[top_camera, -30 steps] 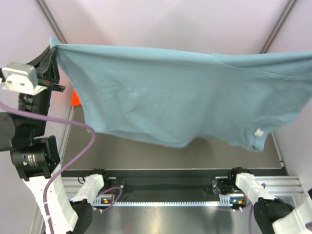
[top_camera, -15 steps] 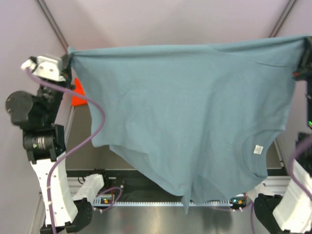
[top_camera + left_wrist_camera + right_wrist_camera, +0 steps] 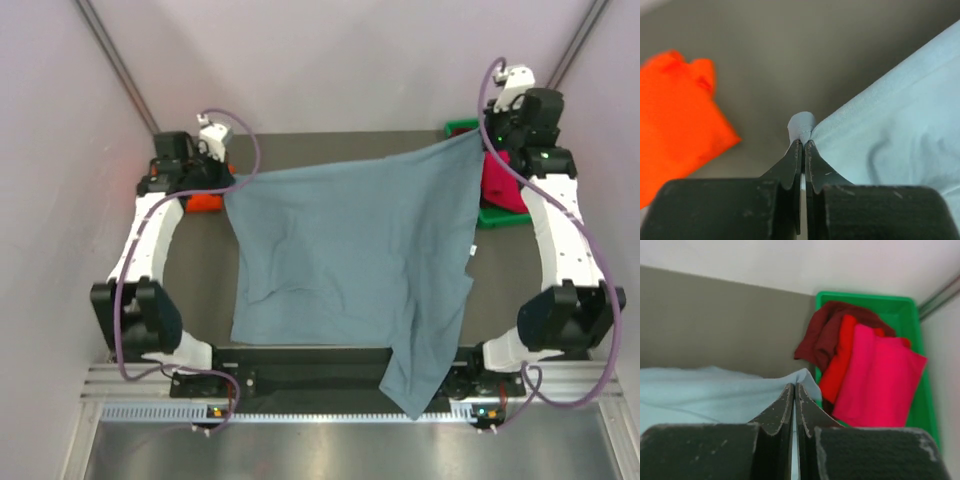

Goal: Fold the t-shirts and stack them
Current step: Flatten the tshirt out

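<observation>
Two pincers, both mine, are clenched on one blue-grey t-shirt [image 3: 340, 250]. My left pincer [image 3: 224, 184] grips its far left corner and my right pincer [image 3: 484, 138] its far right corner. The far edge is stretched between them over the surface [image 3: 330, 150].

From above, the cloth spreads toward the near edge. Its near right part trails over the rail at my bases.

The left wrist view adds what the overhead cannot. The jaws are pressed tight, and a small nub of cloth pokes past the tips. The orange-red t-shirt [image 3: 675, 115] lies well to the left on the surface; from above it is only a sliver under my left arm.

The right wrist view opens up the green bin [image 3: 865, 300] at the far right. It holds a dark red t-shirt [image 3: 825, 332], a red one and a magenta t-shirt [image 3: 880, 375], which my right arm mostly hides from above.

Half a second earlier I held the shirt high, and it filled the overhead view. Both arms have since come down and reached far.
</observation>
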Controlling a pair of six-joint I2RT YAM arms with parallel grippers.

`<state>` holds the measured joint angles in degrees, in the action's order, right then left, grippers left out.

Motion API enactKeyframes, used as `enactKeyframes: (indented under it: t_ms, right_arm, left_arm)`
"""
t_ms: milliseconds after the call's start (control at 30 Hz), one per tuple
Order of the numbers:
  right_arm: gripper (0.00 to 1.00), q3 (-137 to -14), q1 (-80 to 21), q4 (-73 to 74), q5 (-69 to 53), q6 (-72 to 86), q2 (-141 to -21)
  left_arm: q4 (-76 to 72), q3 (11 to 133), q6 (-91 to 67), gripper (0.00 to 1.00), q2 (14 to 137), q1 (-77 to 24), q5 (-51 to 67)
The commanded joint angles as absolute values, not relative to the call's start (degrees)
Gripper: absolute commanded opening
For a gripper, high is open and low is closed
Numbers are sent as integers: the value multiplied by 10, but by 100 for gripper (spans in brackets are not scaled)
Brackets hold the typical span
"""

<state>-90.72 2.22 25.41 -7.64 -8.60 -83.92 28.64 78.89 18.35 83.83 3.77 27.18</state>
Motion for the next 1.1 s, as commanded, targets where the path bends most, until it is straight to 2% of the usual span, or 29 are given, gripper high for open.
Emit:
enactKeyframes:
  t_ms: [0, 100, 167, 267, 333, 500, 533, 567, 633, 700, 933, 1067]
  right_arm:
    - [0, -976, 4, 192, -77, -111, -909]
    - [0, -1013, -33, 192, -78, -136, -983]
    - [0, -1053, -41, 202, -76, -145, -1038]
    - [0, -1112, -46, 224, -62, -139, -1106]
    - [0, -1132, -47, 218, -50, -129, -1135]
    - [0, -1163, -46, 204, -24, -127, -1167]
    - [0, -1165, -46, 204, -22, -127, -1176]
    - [0, -1167, -46, 204, -22, -127, -1179]
    - [0, -1168, -47, 205, -23, -122, -1186]
    - [0, -1166, -49, 204, -25, -120, -1188]
    - [0, -1157, -53, 207, -24, -123, -1194]
    - [0, -1144, -55, 213, -31, -127, -1194]
  left_arm:
    - [266, 843, 201, 0, 935, 26, 245]
    - [260, 910, 185, 1, 1027, 25, 222]
    - [270, 974, 188, 4, 1069, 25, 212]
    - [269, 1042, 165, 3, 1141, 25, 180]
    - [248, 1058, 146, 0, 1151, 25, 159]
    - [199, 1051, 148, 1, 1164, 25, 99]
    - [193, 1051, 151, 12, 1168, 25, 90]
    - [192, 1053, 151, 33, 1175, 25, 82]
    - [192, 1053, 150, 41, 1175, 24, 69]
    - [198, 1049, 143, 44, 1164, 25, 69]
    - [226, 1008, 134, 45, 1131, 25, 93]
    - [272, 1051, 124, 44, 1183, 24, 172]
